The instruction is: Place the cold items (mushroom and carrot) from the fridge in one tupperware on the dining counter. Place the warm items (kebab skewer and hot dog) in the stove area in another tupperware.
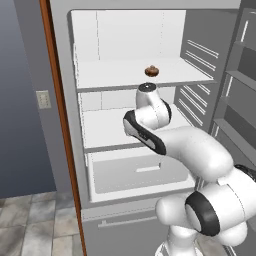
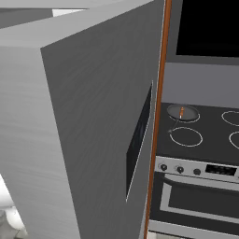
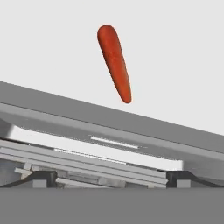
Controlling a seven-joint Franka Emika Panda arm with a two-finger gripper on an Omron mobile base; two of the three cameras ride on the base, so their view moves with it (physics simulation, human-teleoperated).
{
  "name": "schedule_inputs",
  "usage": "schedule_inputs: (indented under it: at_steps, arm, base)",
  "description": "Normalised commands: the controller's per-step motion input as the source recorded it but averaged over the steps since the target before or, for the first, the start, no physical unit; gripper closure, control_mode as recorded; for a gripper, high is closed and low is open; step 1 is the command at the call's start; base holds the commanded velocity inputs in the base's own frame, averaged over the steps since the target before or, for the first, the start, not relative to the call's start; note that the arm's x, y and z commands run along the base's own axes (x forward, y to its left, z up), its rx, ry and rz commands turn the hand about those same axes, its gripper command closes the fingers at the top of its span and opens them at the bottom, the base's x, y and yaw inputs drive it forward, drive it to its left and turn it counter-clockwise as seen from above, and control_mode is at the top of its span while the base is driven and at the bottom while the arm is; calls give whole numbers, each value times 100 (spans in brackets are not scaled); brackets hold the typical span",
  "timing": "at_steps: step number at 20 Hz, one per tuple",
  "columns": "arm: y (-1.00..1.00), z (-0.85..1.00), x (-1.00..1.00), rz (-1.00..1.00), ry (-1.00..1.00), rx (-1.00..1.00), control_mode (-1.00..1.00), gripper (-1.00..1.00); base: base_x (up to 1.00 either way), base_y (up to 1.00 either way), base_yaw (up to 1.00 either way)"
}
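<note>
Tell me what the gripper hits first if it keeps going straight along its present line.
Probably the carrot. In the hand view it lies on the white fridge shelf straight ahead of the open gripper, and nothing else shows in between. How far ahead it lies is unclear, so the shelf edge could come first.

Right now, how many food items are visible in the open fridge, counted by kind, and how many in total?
Small round brown mushroom on the upper white shelf: 1
Slim tapered orange-red carrot lying on a white shelf: 1
Total: 2
</note>
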Motion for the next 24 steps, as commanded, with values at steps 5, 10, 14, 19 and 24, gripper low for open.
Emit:
schedule_inputs:
  at_steps: [5,10,14,19,24]
  arm:
    - [0,-35,49,16,-5,2,-100,-100]
    - [0,-16,49,5,4,0,-100,-100]
    - [0,-23,44,4,3,0,-100,-100]
    - [0,-29,31,4,1,0,-100,-100]
    - [0,-24,21,0,1,0,-100,-100]
  base:
    - [0,0,0]
    - [0,0,0]
    - [0,0,0]
    - [0,0,0]
    - [0,0,0]
